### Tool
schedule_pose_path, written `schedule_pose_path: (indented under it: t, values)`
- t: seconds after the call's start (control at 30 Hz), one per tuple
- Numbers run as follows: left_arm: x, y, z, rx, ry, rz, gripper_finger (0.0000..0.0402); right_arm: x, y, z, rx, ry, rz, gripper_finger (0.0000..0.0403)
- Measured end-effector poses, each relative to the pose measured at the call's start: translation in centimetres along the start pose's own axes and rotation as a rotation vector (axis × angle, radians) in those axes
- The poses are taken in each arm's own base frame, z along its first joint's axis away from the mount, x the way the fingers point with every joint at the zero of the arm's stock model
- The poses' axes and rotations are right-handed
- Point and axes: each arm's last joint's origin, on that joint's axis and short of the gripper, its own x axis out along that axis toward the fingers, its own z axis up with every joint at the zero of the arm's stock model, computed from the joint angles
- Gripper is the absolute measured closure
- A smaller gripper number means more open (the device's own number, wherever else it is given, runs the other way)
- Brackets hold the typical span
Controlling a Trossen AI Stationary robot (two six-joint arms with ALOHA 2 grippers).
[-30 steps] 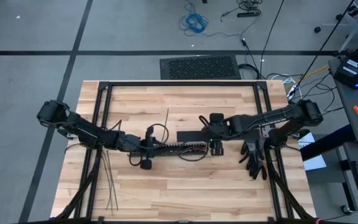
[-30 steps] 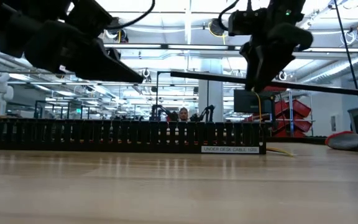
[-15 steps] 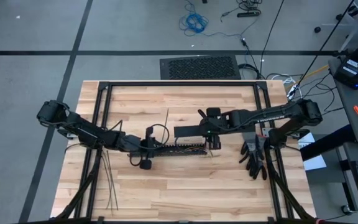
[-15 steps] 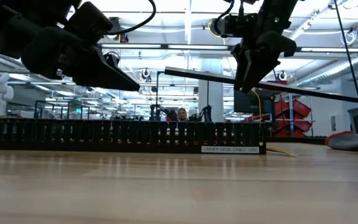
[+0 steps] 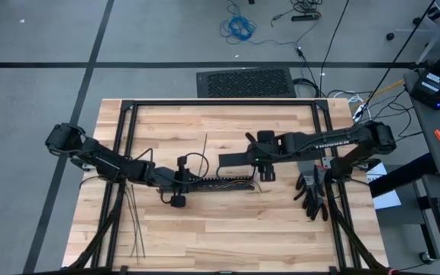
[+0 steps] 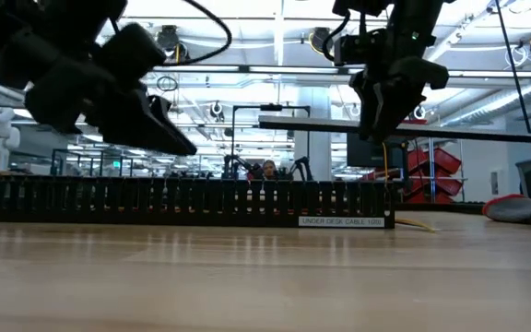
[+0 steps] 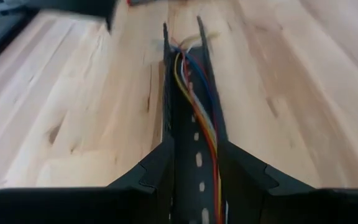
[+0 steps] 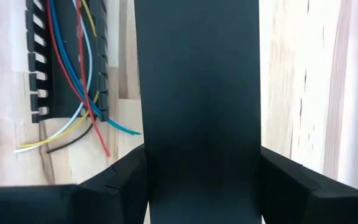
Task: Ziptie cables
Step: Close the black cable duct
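Dark, thin zipties (image 5: 132, 221) lay nearest the table's front edge on the left side, fanned in a loose handful well apart from both grippers. I could not count them exactly; they looked like two or three. A pair of black gloves (image 5: 312, 195) sat on the front right.

Behind them, across the middle of the table, lay one black slotted duct (image 6: 192, 198). In its channel sat the cables (image 7: 194, 87), one loose bundle of blue, red, yellow and white wires whose ends spilled out of the duct's right end onto the wood. The left gripper (image 7: 194, 144) hovered just above the duct's left part, lined up along it, with its jaws part way apart and nothing between them.

Just beyond, the right gripper (image 5: 262, 164) was clamped on one flat black duct cover (image 8: 197, 81), held level in the air above and slightly behind the duct. A single thin dark strip (image 5: 206, 145), probably another ziptie, lay alone farther back.

As I judged it, this was the uncovering step: the wires were exposed but no tie had been put round them. The next move called for laying the cover down clear of the duct. One gripper would then need to fetch a ziptie from the front-left handful while the other gathered the wires.
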Motion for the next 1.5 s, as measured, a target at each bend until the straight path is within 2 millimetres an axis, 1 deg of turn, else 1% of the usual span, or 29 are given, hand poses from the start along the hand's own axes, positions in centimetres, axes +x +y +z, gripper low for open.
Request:
schedule_pose_path:
  t: [0.13, 0.2, 0.27, 0.33, 0.4, 0.47, 0.53, 0.6, 0.7, 0.77, 0.83, 0.97, 1.1, 1.2, 1.37, 1.5]
  values:
    - [0.1, 0.7, -0.7, -0.050, 0.070, 0.029, 0.0281, 0.0, -0.1, 0.0, 0.001, 0.004, 0.000, 0.0180]
    - [0.2, 0.9, -0.7, -0.087, 0.067, 0.013, 0.0281, 0.0, -0.1, -0.1, 0.001, 0.007, 0.000, 0.0180]
    - [0.2, 0.7, -0.1, -0.116, 0.008, -0.035, 0.0281, 0.0, -0.1, -0.1, -0.001, 0.015, 0.001, 0.0180]
    - [0.2, 0.6, 0.8, -0.125, -0.090, -0.074, 0.0281, 0.0, -0.1, -0.3, -0.003, 0.033, 0.000, 0.0180]
    - [0.1, 0.6, 1.9, -0.092, -0.166, -0.107, 0.0279, 0.0, -0.2, -0.5, -0.001, 0.049, -0.001, 0.0180]
    - [0.4, 0.5, 2.9, -0.057, -0.173, -0.133, 0.0267, 0.1, -0.3, -0.6, 0.008, 0.063, -0.003, 0.0180]
    - [1.2, 0.4, 3.6, -0.037, -0.133, -0.141, 0.0244, 0.1, -0.4, -0.7, 0.015, 0.074, -0.004, 0.0180]
    - [2.3, 0.2, 3.8, -0.029, -0.091, -0.143, 0.0211, 0.1, -0.5, -0.9, 0.013, 0.091, -0.015, 0.0180]
    - [4.6, -0.2, 4.2, -0.013, -0.061, -0.136, 0.0156, 0.0, -0.8, -1.2, 0.007, 0.120, -0.052, 0.0180]
    - [6.2, -0.3, 4.4, 0.002, -0.038, -0.090, 0.0127, -0.2, -1.3, -1.5, 0.013, 0.134, -0.054, 0.0180]
    - [7.6, 0.0, 4.5, 0.000, -0.016, -0.036, 0.0111, -0.5, -1.9, -1.8, 0.032, 0.141, -0.059, 0.0180]
    - [9.5, 0.7, 5.0, -0.013, -0.015, -0.017, 0.0103, -1.2, -3.1, -2.7, 0.069, 0.163, -0.067, 0.0180]
    - [10.5, 1.5, 4.6, -0.034, 0.002, -0.030, 0.0103, -2.0, -3.9, -3.2, 0.096, 0.153, -0.077, 0.0180]
    - [11.2, 1.9, 3.8, -0.086, 0.030, -0.051, 0.0103, -2.6, -4.2, -3.4, 0.101, 0.132, -0.081, 0.0180]
    - [12.3, 2.2, 2.0, -0.107, 0.096, -0.052, 0.0103, -2.9, -4.2, -3.4, 0.105, 0.104, -0.084, 0.0180]
    - [12.5, 2.5, 1.3, -0.182, 0.145, -0.053, 0.0103, -2.9, -4.1, -3.4, 0.104, 0.102, -0.084, 0.0180]
